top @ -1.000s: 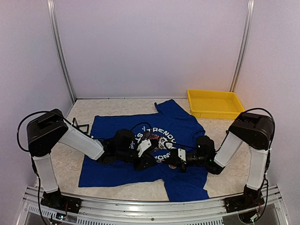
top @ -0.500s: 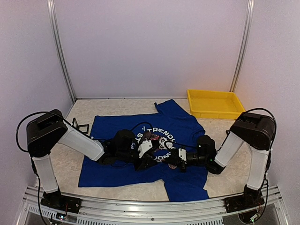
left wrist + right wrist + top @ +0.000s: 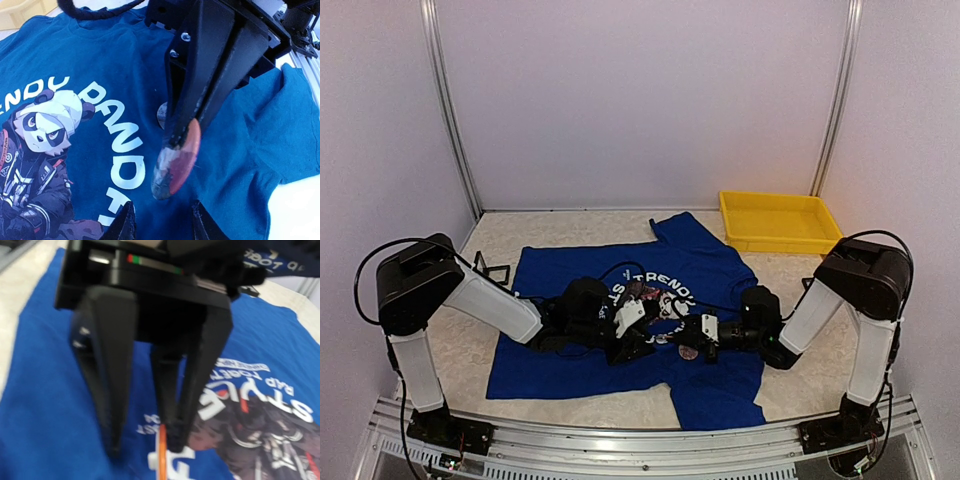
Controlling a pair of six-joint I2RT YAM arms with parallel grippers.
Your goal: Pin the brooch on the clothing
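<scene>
The royal-blue T-shirt (image 3: 570, 370) with its white lettering and panda print lies flat on the table. It also fills the left wrist view (image 3: 250, 125) and the right wrist view (image 3: 45, 390). My right gripper (image 3: 692, 341) is shut on the round reddish brooch (image 3: 687, 351) and holds it tilted just above the print. The left wrist view shows this gripper (image 3: 172, 145) and the brooch (image 3: 176, 162). My left gripper (image 3: 636, 343) is open, its tips (image 3: 162, 224) low over the shirt beside the brooch. The brooch shows edge-on in the right wrist view (image 3: 162, 455).
A yellow tray (image 3: 825, 240) stands at the back right, off the shirt. A small black wire object (image 3: 492, 270) lies left of the shirt. White walls and metal posts close the table on three sides.
My right gripper has shifted slightly away from the near edge with the brooch, which is still at its fingertips. My left arm has barely moved.
</scene>
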